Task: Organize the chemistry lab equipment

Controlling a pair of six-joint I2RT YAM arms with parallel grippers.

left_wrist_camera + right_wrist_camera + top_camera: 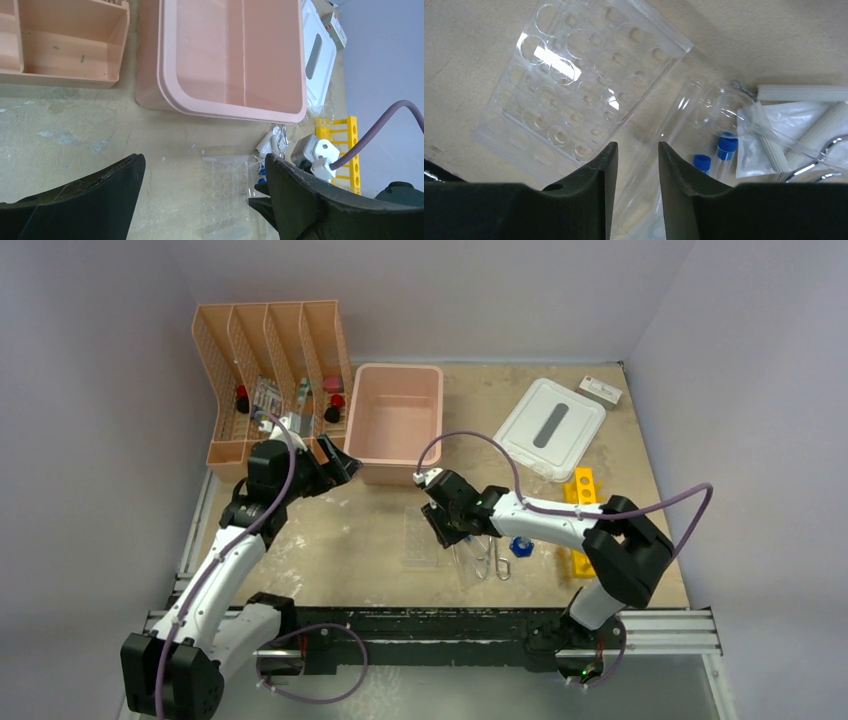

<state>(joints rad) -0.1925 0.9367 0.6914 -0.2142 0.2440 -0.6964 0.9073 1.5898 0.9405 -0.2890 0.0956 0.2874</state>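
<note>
file organizer [270,370]: peach and slotted, at the back left; small dark red and black items and a printed packet sit in its low front compartments.
left gripper [338,466]: hovers between the organizer's front and the bin, fingers spread wide with nothing between them.
pink bin [397,420]: open-topped, just right of the organizer, its smooth floor in plain view.
clear tube tray [420,538]: lies flat on the table in front of the bin, its rows of round wells facing up.
right gripper [447,525]: low over the tray's right edge. Only a narrow gap parts the fingers, and a large clear tube [704,107] shows through it; I cannot tell whether they pinch it.
loose pile: just right of the tray, holding two blue-capped tubes [727,145], a small clear bag [769,135] and metal scissors [497,562].
white lid [550,427]: flat on the table, right of the bin.
yellow rack [582,490]: in front of the lid, partly under the right arm.
</note>
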